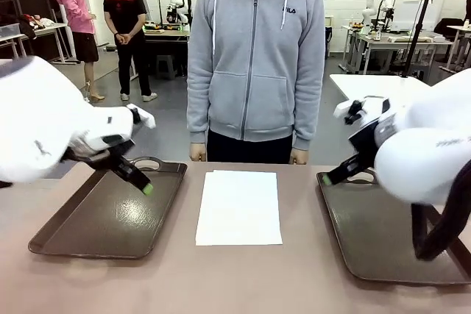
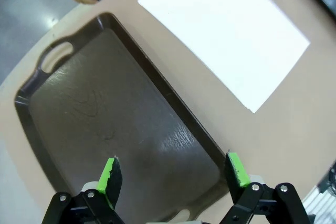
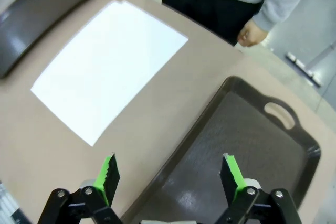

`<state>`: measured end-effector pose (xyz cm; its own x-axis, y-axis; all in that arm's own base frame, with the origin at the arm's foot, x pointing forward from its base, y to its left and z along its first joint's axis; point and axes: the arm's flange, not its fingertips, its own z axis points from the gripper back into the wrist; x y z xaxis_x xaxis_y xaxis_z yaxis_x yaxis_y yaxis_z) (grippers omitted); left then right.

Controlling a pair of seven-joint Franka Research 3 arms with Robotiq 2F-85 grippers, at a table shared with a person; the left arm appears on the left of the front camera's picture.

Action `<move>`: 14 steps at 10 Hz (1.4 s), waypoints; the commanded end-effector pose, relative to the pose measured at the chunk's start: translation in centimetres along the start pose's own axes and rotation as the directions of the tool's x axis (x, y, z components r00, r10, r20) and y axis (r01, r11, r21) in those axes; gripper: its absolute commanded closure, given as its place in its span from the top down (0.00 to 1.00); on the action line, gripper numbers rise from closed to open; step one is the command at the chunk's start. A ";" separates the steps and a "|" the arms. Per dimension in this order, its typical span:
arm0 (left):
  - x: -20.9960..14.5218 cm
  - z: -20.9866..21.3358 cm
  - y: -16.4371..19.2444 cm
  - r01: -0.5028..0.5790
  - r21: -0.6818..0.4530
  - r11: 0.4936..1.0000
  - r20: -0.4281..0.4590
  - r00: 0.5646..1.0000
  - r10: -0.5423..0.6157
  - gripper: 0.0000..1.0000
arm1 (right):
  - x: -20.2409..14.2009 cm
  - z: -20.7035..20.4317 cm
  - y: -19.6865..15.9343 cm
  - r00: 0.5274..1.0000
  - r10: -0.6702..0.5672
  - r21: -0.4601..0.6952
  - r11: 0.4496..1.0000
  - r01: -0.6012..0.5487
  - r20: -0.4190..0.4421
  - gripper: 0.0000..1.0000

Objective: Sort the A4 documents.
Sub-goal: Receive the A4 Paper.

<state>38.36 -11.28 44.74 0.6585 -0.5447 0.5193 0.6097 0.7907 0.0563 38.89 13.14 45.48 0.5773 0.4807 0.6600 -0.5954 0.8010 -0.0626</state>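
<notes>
A small stack of white A4 documents (image 1: 239, 207) lies flat in the middle of the table, between two dark brown trays; it also appears in the left wrist view (image 2: 226, 32) and the right wrist view (image 3: 107, 69). My left gripper (image 1: 140, 180) hovers open above the left tray (image 1: 88, 229), nothing between its green pads (image 2: 111, 177). Over the inner edge of the right tray (image 1: 383, 244) my right gripper (image 1: 331, 176) hangs open and empty, with a green pad (image 3: 231, 174) on each finger.
A person in a grey hoodie (image 1: 254, 49) stands at the far edge, hands (image 1: 197, 152) resting at the table's rim. Both trays have a handle cut-out (image 2: 55, 56) at the far end. Bare tabletop (image 1: 235, 284) runs along the near side.
</notes>
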 end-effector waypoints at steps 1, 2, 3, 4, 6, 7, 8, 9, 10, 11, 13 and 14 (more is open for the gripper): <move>-5.0 5.1 2.7 0.022 -0.102 0.995 0.082 0.997 -0.014 1.00 | -7.4 6.4 -2.5 0.998 0.024 0.102 0.994 -0.030 0.059 1.00; -5.7 6.8 3.8 0.045 -0.114 0.992 0.124 0.992 -0.031 1.00 | -8.4 8.1 -3.9 0.997 0.024 0.138 0.990 -0.034 0.072 1.00; -6.6 8.5 4.5 0.088 -0.192 0.977 0.173 0.983 -0.055 1.00 | -9.5 9.8 -5.4 0.993 0.015 0.167 0.985 -0.035 0.119 1.00; -7.6 10.0 5.0 0.085 -0.229 0.970 0.163 0.985 -0.048 1.00 | -10.9 11.8 -6.5 0.985 -0.011 0.154 0.988 -0.016 0.173 1.00; -8.4 10.8 6.4 0.051 -0.248 0.967 0.182 0.983 -0.005 1.00 | -12.3 13.6 -7.0 0.978 0.018 0.189 0.980 -0.059 0.208 1.00; -8.7 11.9 6.2 0.079 -0.271 0.959 0.239 0.971 -0.012 1.00 | -12.4 13.8 -7.0 0.974 0.014 0.227 0.972 -0.067 0.227 1.00; -9.1 12.7 5.8 0.110 -0.260 0.959 0.273 0.961 -0.036 1.00 | -12.7 13.9 -7.1 0.970 0.018 0.249 0.965 -0.080 0.241 1.00; -9.4 13.2 5.5 0.124 -0.260 0.958 0.291 0.956 -0.044 1.00 | -12.9 14.0 -7.3 0.968 0.010 0.256 0.964 -0.076 0.249 1.00; -9.6 13.5 5.2 0.134 -0.263 0.955 0.304 0.951 -0.050 1.00 | -12.8 14.2 -7.2 0.965 0.015 0.263 0.961 -0.087 0.263 1.00; -9.8 13.6 5.2 0.138 -0.259 0.956 0.309 0.950 -0.053 1.00 | -12.4 14.1 -7.0 0.965 0.025 0.267 0.959 -0.097 0.260 1.00; -10.0 13.4 5.1 0.135 -0.255 0.957 0.305 0.951 -0.053 1.00 | -12.1 13.7 -6.9 0.966 0.029 0.267 0.958 -0.100 0.256 1.00; -9.9 12.9 4.9 0.123 -0.265 0.956 0.295 0.954 -0.041 1.00 | -12.0 13.6 -6.9 0.967 0.029 0.268 0.958 -0.099 0.252 1.00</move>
<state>31.05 2.57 54.11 0.4812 -0.4707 0.7395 0.7725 0.6265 -0.1038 32.35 -5.30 53.01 0.4105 0.3918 0.8234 -0.7733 0.6281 0.0867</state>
